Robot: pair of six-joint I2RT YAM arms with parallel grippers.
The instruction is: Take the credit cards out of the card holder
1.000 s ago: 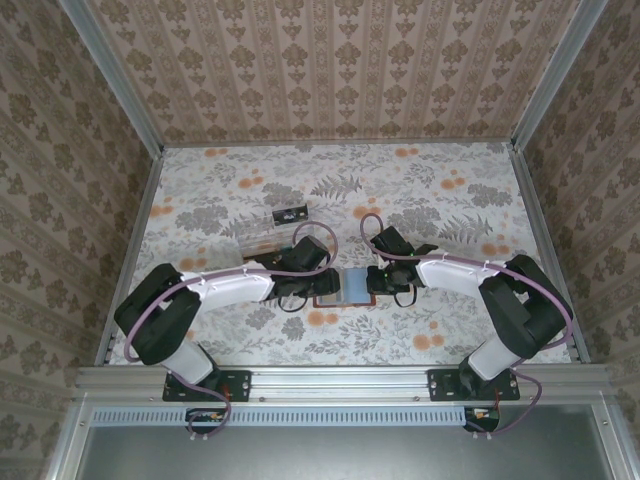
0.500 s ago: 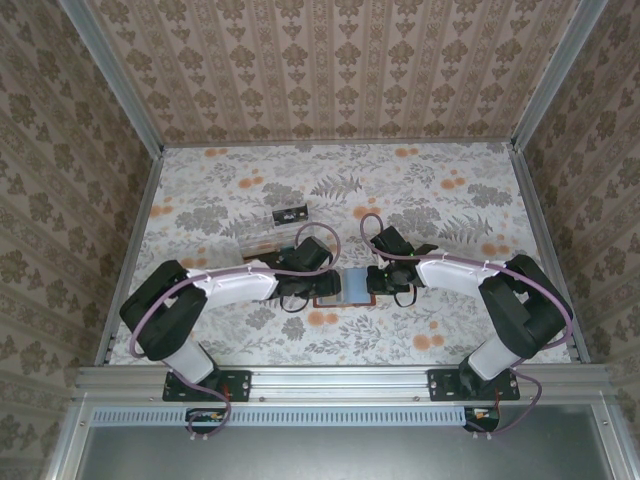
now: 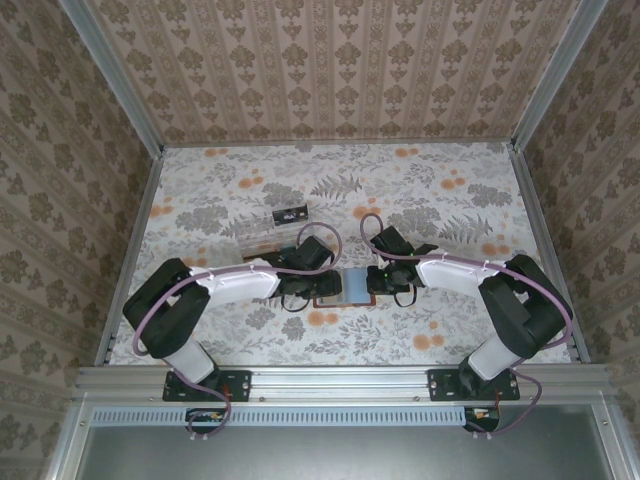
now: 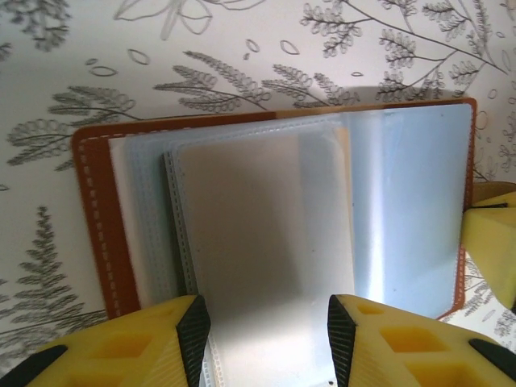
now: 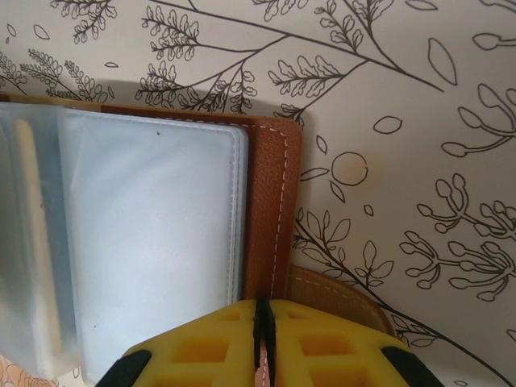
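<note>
Worktop (image 3: 450, 210) bears a clear plastic piece (image 3: 262, 232) behind the left arm, seen from above. At centre the card holder (image 3: 343, 285) lies open; wrist views show its clear sleeves (image 4: 266, 218) fanned. Left fingers (image 4: 193, 330) stand apart over one sleeve; right fingers (image 5: 234, 334) are together at the holder's right edge.

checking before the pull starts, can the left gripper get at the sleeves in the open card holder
Probably yes: the card holder lies open, its sleeves face up, and the left gripper hangs open at the top sleeve's edge with nothing between. The right gripper sits shut at the opposite edge.
</note>
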